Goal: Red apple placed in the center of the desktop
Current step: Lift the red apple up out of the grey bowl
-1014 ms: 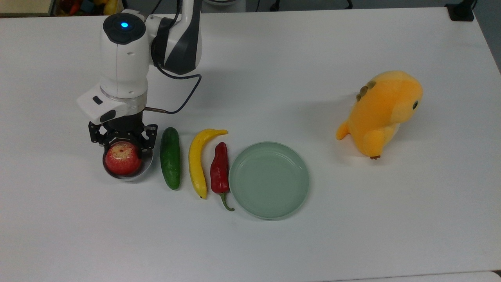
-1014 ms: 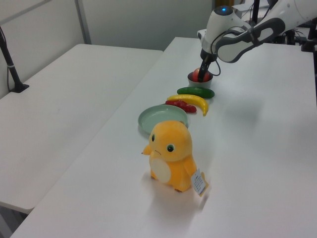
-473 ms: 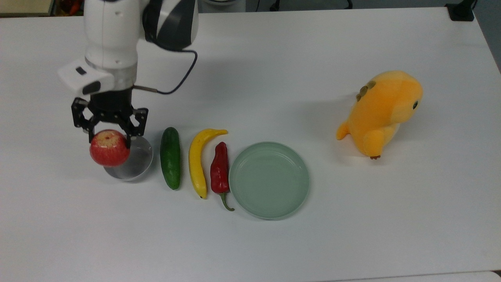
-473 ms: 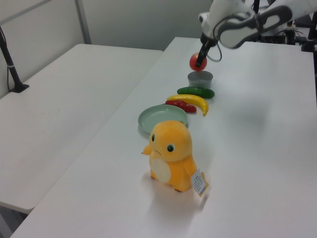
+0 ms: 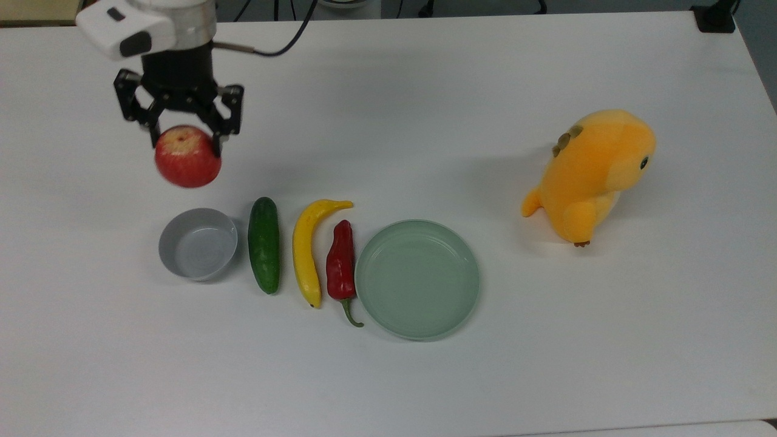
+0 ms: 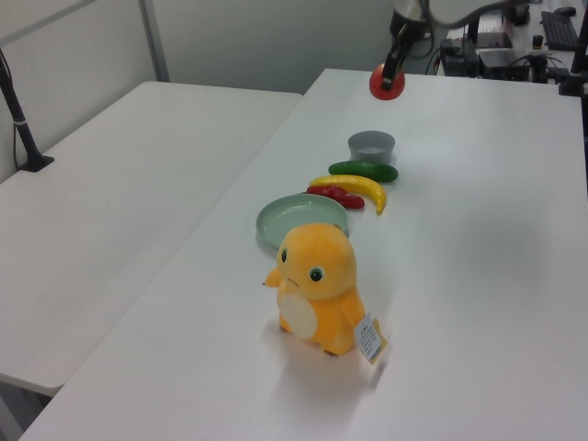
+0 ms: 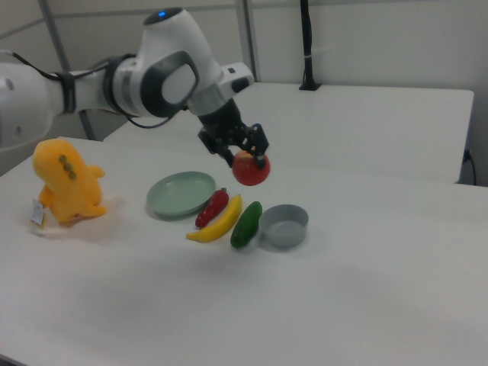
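The red apple (image 5: pixel 187 157) (image 6: pixel 387 81) (image 7: pixel 251 168) hangs in the air, held from above by my gripper (image 5: pixel 185 138) (image 7: pixel 245 158), which is shut on it. It is well above the white desktop (image 5: pixel 388 109) (image 6: pixel 478 239) (image 7: pixel 305 305), up and behind the grey bowl (image 5: pixel 198 243) in the top view. The bowl (image 6: pixel 371 144) (image 7: pixel 284 224) is empty.
To the right of the bowl in the top view lie a cucumber (image 5: pixel 264 244), a banana (image 5: pixel 308 247), a red chili pepper (image 5: pixel 341 265) and a pale green plate (image 5: pixel 417 278). An orange plush toy (image 5: pixel 587 173) stands at the top view's right.
My gripper has lifted the apple out of the grey bowl and carried it up and toward the back of the table in the top view. The bowl now stands empty.
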You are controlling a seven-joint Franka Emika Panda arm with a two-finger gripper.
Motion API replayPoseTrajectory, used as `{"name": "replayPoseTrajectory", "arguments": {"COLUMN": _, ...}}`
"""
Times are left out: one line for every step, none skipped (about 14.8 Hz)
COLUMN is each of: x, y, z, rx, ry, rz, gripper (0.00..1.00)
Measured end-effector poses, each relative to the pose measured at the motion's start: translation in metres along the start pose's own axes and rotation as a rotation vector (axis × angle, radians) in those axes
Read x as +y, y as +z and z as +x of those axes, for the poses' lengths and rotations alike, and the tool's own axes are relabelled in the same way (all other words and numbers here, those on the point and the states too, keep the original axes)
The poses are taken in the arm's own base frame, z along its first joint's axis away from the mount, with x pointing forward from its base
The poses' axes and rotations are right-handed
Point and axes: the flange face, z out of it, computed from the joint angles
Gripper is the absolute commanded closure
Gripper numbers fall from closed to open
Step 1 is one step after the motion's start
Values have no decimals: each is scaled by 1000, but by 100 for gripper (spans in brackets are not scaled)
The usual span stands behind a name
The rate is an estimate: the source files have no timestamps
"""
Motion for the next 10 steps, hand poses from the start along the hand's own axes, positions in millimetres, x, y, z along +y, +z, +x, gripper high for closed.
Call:
{"name": "replayPoseTrajectory", "arguments": {"x": -7, "y": -9, "z": -6, "rx": -33, "ry": -9, "rz": 13, "gripper": 100}}
{"name": "replayPoseTrajectory", "arguments": {"x": -15, "y": -17, "z": -13, "rx": -76, "ry": -25, "rz": 28, "gripper": 100}}
{"name": "replayPoseTrajectory", "arguments": {"x": -24, "y": -22, "z": -22, "rx": -119, "ry": -51, "rz": 43, "gripper": 100}}
{"name": "replayPoseTrajectory", "arguments": {"x": -31, "y": -27, "z": -31, "rx": -163, "ry": -81, "rz": 59, "gripper": 100}}
{"name": "replayPoseTrajectory", "arguments": {"x": -38, "y": -32, "z": -41, "rx": -202, "ry": -106, "rz": 74, "gripper": 100}}
{"name": "replayPoseTrajectory", "arguments": {"x": -43, "y": -38, "z": -51, "rx": -233, "ry": -128, "rz": 88, "gripper": 100}}
{"name": "replayPoseTrajectory", "arguments": {"x": -49, "y": -42, "z": -60, "rx": -261, "ry": -146, "rz": 100, "gripper": 100}}
{"name": "replayPoseTrajectory", "arguments": {"x": -55, "y": -43, "z": -71, "rx": -284, "ry": -162, "rz": 112, "gripper": 100}}
{"name": "replayPoseTrajectory", "arguments": {"x": -61, "y": -41, "z": -82, "rx": -304, "ry": -175, "rz": 123, "gripper": 100}}
{"name": "replayPoseTrajectory", "arguments": {"x": -71, "y": -34, "z": -99, "rx": -333, "ry": -192, "rz": 137, "gripper": 100}}
